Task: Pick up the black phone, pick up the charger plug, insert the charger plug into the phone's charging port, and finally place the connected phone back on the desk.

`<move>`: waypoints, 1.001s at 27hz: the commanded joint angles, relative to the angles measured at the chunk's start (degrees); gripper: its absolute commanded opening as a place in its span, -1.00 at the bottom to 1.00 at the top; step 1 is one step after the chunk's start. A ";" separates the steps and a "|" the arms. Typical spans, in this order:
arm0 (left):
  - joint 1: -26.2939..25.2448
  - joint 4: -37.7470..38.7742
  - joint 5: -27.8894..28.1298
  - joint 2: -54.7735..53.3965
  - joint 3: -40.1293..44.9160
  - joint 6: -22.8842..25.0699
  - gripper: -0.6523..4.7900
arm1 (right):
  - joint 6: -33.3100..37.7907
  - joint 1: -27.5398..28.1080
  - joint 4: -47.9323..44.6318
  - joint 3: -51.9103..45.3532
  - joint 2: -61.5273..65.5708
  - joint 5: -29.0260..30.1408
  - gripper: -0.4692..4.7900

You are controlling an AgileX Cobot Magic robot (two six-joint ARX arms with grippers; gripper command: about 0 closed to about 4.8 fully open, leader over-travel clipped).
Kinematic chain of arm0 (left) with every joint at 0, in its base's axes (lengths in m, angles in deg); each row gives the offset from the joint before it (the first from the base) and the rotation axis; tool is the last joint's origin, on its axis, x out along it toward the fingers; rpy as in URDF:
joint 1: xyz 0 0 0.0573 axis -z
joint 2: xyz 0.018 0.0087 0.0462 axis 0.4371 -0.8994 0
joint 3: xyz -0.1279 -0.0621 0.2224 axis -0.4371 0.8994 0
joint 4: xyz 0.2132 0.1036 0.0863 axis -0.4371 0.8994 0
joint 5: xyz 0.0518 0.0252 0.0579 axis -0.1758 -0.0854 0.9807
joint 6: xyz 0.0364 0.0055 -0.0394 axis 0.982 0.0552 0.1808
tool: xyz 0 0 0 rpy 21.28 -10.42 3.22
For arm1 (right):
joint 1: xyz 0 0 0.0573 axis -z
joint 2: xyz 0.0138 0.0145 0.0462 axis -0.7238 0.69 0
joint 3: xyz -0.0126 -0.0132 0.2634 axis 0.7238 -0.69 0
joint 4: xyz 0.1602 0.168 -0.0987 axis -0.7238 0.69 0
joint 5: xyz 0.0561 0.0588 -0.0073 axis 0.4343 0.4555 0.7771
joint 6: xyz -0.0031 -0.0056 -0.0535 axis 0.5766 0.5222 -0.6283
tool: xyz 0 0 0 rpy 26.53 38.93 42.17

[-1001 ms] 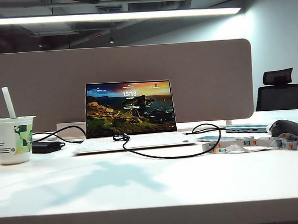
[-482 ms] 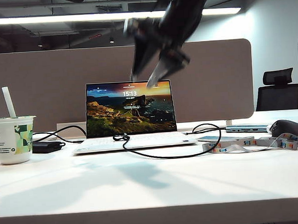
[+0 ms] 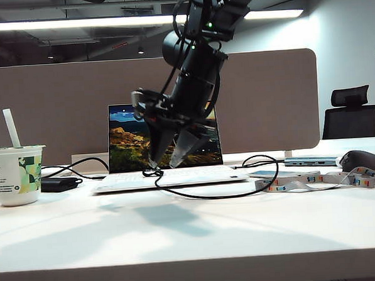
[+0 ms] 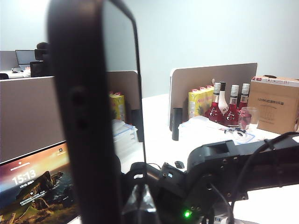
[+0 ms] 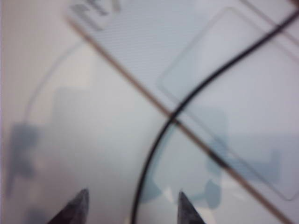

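The black phone (image 4: 88,116) stands upright and edge-on right in front of the left wrist camera, with my left gripper shut on it; the fingers are hidden behind it, and this gripper is outside the exterior view. My right gripper (image 3: 163,162) (image 5: 132,207) hangs open, tips pointing down, just above the laptop's front edge. The thin black cable (image 5: 154,154) (image 3: 215,194) runs between its fingertips (image 5: 77,205) without touching them. I cannot make out the charger plug itself or the charging port. The white desk (image 3: 180,235) lies below.
An open white laptop (image 3: 196,176) stands mid-desk before the taupe divider (image 3: 267,98). A paper cup with a straw (image 3: 16,174) and a black power brick (image 3: 58,184) sit left. A pale phone (image 3: 282,173), lanyard (image 3: 315,182) and mouse (image 3: 363,163) lie right.
The right arm came into view from above and dropped to the laptop's front edge, its jaws spread open. The objects on the desk have not moved.
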 commanded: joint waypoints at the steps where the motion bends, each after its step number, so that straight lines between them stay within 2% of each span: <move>1: 0.02 -2.27 -0.02 0.39 -0.52 0.04 -0.78 | 0.87 -0.04 -2.95 0.31 0.81 -1.31 0.09; 11: 0.02 -2.25 0.02 0.39 -0.52 0.68 -0.78 | 1.75 -0.11 -4.76 0.28 5.97 -1.01 0.05; 12: 0.02 -2.27 0.00 0.39 -0.52 0.66 -0.78 | 1.75 -0.13 -4.87 0.31 6.54 -1.38 -0.22; 13: 0.02 -2.25 0.02 0.39 -0.52 0.66 -0.78 | 1.70 -0.13 -4.61 0.31 6.97 -1.38 -0.63; 14: 0.02 -2.25 0.02 0.39 -0.52 0.68 -0.78 | 1.64 -0.11 -3.58 0.31 7.02 -1.53 -0.83; 17: -0.13 -2.27 0.00 0.39 -0.52 0.63 -0.78 | 0.44 0.04 -0.79 0.35 6.45 -1.55 -0.83; 23: -3.54 -2.51 -0.15 1.18 -0.55 -0.04 -0.78 | -13.27 1.05 10.91 0.35 0.31 -1.38 -0.83; 27: -4.15 -2.29 -1.42 1.36 -0.52 -0.96 -0.78 | -27.21 1.57 17.70 0.35 -5.70 -1.73 -0.83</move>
